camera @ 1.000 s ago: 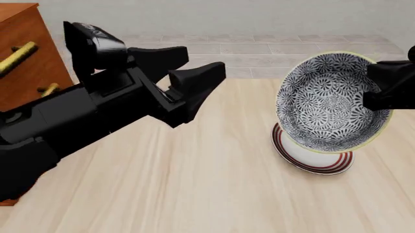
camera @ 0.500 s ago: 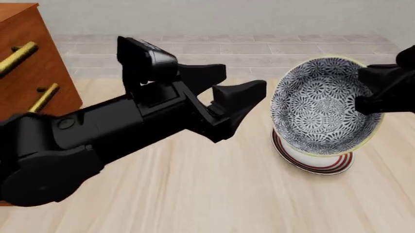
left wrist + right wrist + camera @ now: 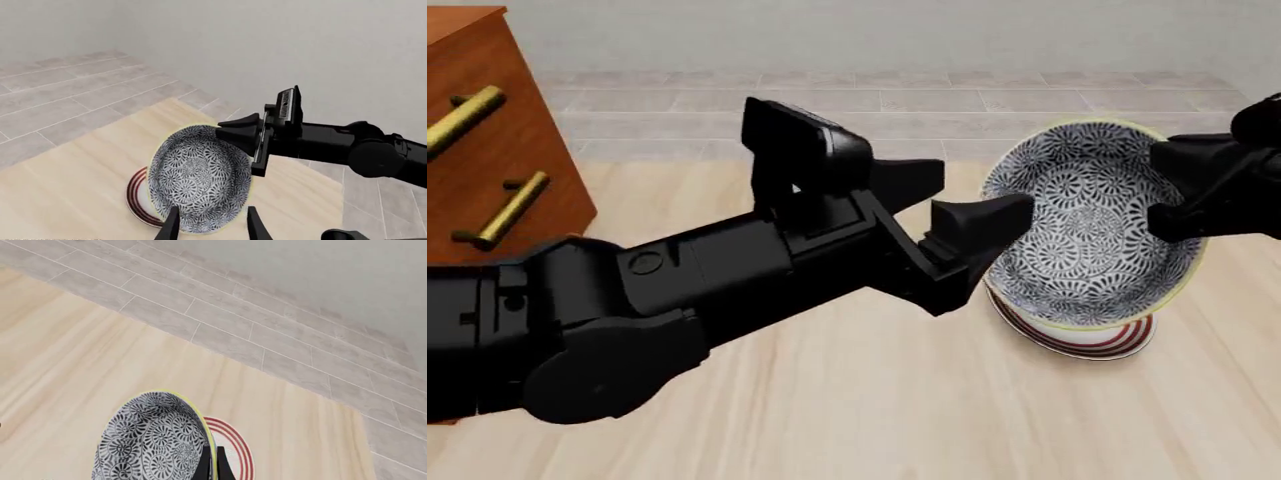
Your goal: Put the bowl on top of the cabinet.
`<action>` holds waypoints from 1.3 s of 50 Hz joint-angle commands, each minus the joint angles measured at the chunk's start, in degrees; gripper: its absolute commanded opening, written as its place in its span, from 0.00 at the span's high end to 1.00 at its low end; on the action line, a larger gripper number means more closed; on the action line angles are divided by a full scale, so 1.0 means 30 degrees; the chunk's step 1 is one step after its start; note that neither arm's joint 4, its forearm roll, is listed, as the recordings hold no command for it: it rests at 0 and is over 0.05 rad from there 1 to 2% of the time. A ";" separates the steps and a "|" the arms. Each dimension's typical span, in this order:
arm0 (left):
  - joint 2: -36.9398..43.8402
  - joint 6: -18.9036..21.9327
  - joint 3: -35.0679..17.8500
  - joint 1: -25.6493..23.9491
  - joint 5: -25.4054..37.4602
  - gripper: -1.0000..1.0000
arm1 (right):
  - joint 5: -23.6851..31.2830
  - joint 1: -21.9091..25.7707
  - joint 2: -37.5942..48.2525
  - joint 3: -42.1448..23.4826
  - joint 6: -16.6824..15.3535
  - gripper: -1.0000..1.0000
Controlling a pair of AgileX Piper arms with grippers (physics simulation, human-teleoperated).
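- white plate point(image 3: 1094, 338) with red rings, flat on the table, right side of front view
- light wood table point(image 3: 868, 400)
- grey tiled floor point(image 3: 894, 100) beyond the far edge
- plain pale wall point(image 3: 300, 45) behind

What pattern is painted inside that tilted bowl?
A dense black-and-white floral pattern fills the bowl, edged by a pale cream rim; it shows best in the front view.

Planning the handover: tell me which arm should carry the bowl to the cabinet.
Left, probably. The cabinet stands on the left. The left gripper is open at the bowl, which the right gripper holds tilted by its rim.
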 commanded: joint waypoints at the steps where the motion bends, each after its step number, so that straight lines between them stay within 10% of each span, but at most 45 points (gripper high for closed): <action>1: 0.0631 -0.0337 -0.0158 -0.0024 -0.0237 0.00 | 0.0226 0.0488 -0.0353 -0.0090 0.0023 1.00; 65: 0.1438 0.0001 -0.0201 0.2020 -0.0691 0.00 | 0.1078 0.1183 -0.1288 -0.0105 -0.0709 1.00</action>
